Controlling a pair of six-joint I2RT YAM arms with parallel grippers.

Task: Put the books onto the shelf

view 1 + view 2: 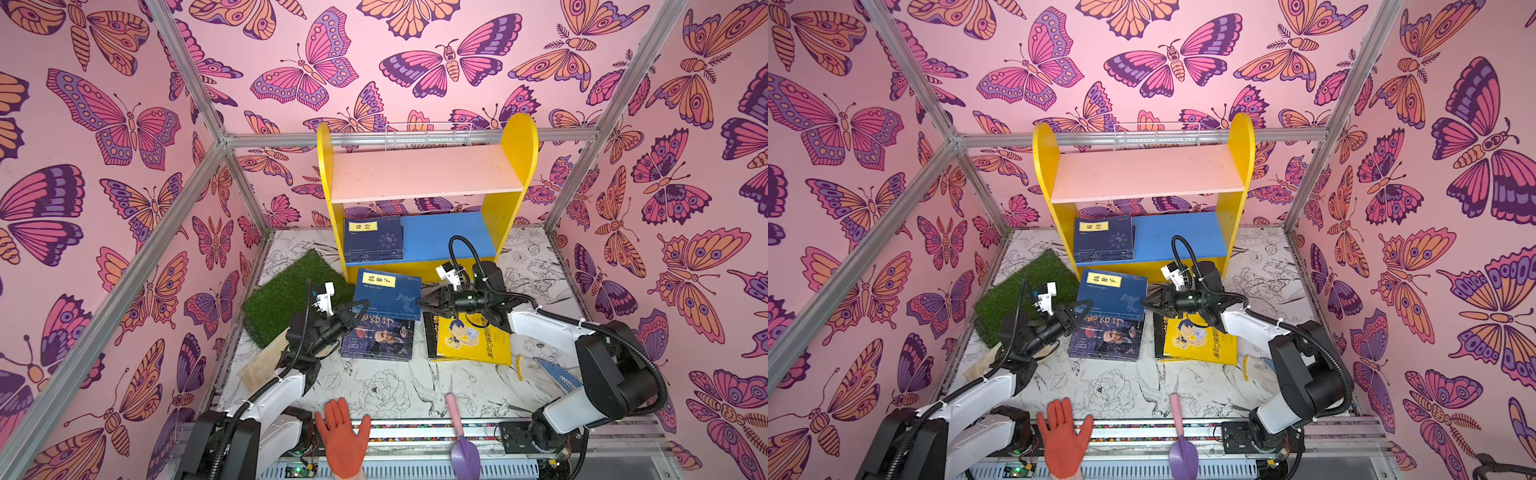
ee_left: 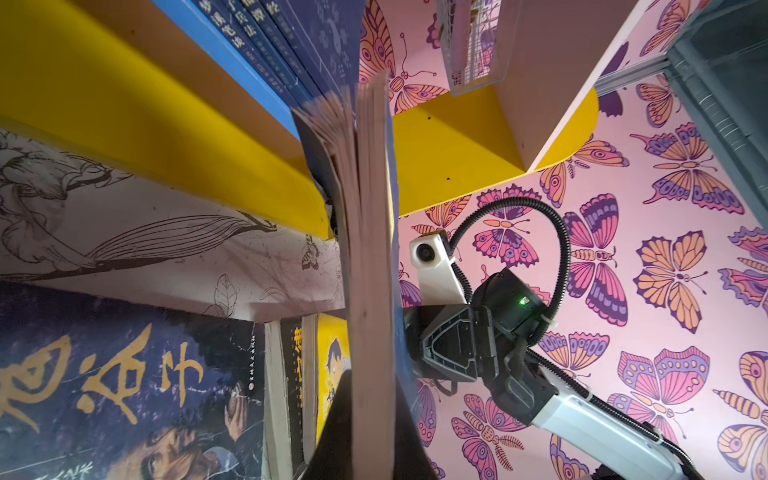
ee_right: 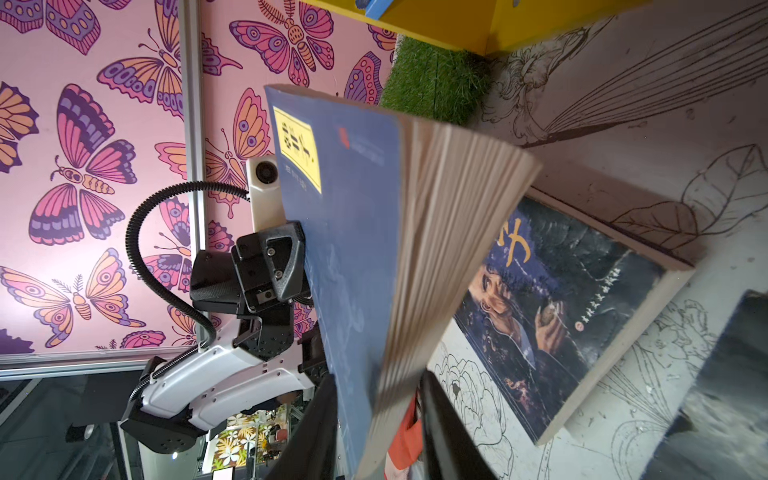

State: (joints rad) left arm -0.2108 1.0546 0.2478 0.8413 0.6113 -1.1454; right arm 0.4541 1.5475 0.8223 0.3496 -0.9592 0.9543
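I had the navy book (image 1: 388, 293) with its yellow title label raised just off the shelf (image 1: 517, 174)'s front edge, above the dark portrait book (image 1: 380, 338), its pages fanning. My left gripper (image 1: 359, 311) was clamped on its left edge, while my right gripper (image 1: 420, 302) stood with jaws apart around its right edge. On the blue lower board (image 1: 451, 235), a stack of navy books (image 1: 373, 241) lay flat at the left end.

glove (image 1: 343, 440) cropped by bottom edge, portrait book (image 1: 382, 343) half covered by navy book (image 1: 388, 297), black book (image 1: 428, 336) mostly under yellow book (image 1: 478, 345)
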